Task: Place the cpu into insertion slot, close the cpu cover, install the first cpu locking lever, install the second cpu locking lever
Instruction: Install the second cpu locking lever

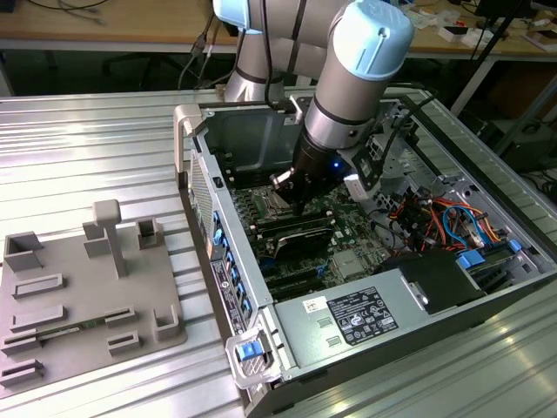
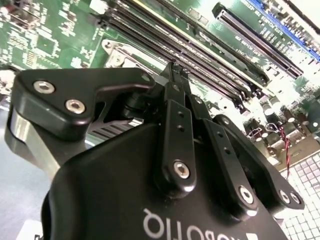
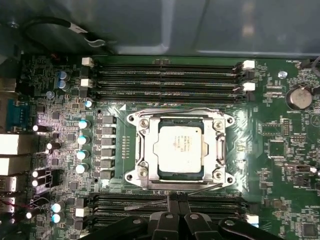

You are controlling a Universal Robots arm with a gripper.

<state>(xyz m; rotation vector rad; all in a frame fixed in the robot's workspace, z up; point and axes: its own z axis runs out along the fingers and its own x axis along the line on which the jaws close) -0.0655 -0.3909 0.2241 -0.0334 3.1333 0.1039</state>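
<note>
With cpu seated in insertion slot (center frame) and cpu cover down, gripper fingers pinched shut, empty; risk: slipping off a lever wire onto nearby memory slots.

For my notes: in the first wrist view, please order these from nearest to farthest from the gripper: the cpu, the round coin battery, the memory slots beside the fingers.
Measured from the gripper:
1. Memory slots, next to the fingertips.
2. The cpu, seated in its socket beyond them.
3. Coin battery, far off near the board's edge.
</note>
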